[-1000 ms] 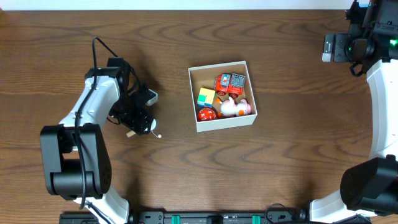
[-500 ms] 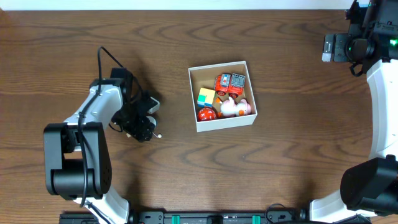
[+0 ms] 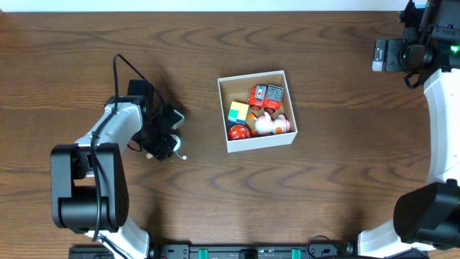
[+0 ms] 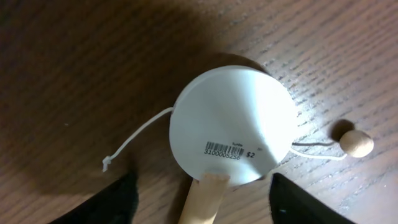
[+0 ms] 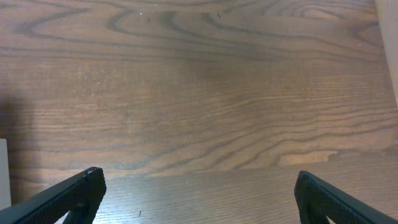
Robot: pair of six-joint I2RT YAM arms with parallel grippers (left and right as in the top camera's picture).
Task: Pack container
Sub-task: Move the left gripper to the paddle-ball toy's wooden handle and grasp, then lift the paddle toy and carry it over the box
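Left gripper (image 4: 206, 198), fingers spread, straddles the paddle (image 4: 233, 124) at lower centre, poised to grab it for the container (image 3: 262, 142). Right gripper (image 5: 199, 180) hangs spread wide, idle.

Small plastic toys (image 3: 260, 109) sit in the square white cardboard container (image 3: 262, 142); a white wooden-handled disc (image 4: 233, 134) lies at its 9 o'clock.

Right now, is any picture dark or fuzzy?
Left wrist view: a dark shadow covers the table at upper left, but the white disc is bright and its barcode sharp. Right wrist view: even light, crisp wood grain. Overhead view: clear, no glare on the box.
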